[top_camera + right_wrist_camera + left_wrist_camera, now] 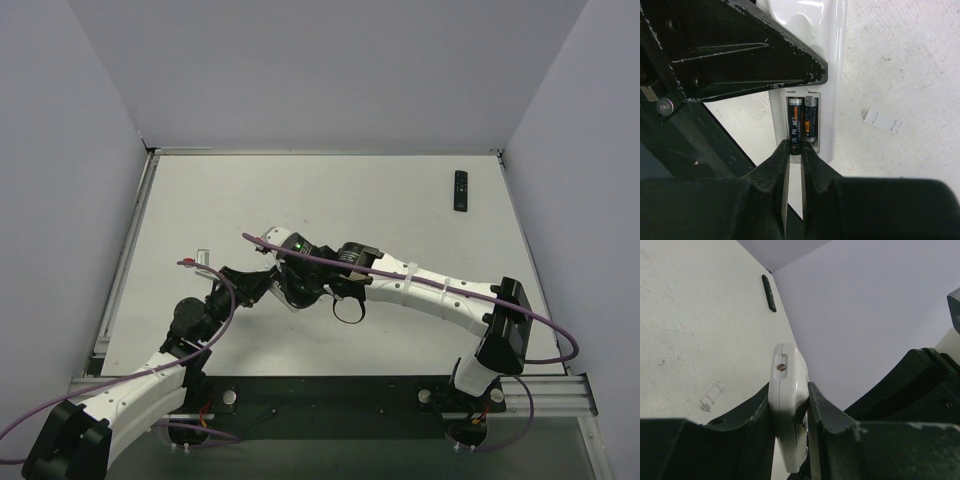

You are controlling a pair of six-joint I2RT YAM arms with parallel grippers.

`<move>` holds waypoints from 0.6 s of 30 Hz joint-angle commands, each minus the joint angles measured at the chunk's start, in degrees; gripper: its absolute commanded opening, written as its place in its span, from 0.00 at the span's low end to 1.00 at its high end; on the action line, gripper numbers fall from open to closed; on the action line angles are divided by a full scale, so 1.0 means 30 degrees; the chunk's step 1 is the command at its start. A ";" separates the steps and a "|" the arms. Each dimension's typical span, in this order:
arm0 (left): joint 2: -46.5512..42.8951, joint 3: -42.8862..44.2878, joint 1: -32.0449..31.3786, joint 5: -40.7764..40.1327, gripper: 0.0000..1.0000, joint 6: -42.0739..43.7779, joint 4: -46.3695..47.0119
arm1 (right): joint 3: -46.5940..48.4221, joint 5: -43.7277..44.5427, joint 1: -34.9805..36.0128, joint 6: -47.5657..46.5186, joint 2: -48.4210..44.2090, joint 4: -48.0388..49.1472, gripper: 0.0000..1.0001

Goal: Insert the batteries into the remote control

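Overhead, I saw a black remote [461,190] on the tabletop [350,200], well apart from the white remote [785,375]. Left wrist: my left gripper [789,405] clamped it. Right wrist: my right gripper [795,150] was nearly closed, tips at the batteries [803,120] inside its compartment.

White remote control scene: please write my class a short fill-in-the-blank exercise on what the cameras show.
1. The glossy white plastic remote control is clamped in the ____ end effector.
2. Its open compartment holds ____ dark cylindrical batteries.
3. A slim ____ bar-shaped remote lies near the far right corner of the pale table.
4. The small flat white plastic ____ lies loose on the table beside the clamped remote.

Missing words: left; two; black; cover.
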 commanded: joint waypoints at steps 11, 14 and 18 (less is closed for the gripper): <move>0.0327 0.0213 -0.0194 -0.0715 0.00 -0.2515 0.1448 | 0.1336 0.0133 0.0105 -0.0171 0.0579 -0.0761 0.17; 0.0386 0.0154 -0.0165 -0.0832 0.00 -0.2837 0.1361 | 0.1541 0.0279 0.0105 -0.0112 0.0580 -0.0850 0.25; 0.0386 0.0066 -0.0165 -0.0949 0.00 -0.3334 0.1243 | 0.1717 0.0338 0.0076 -0.0287 0.0462 -0.0967 0.36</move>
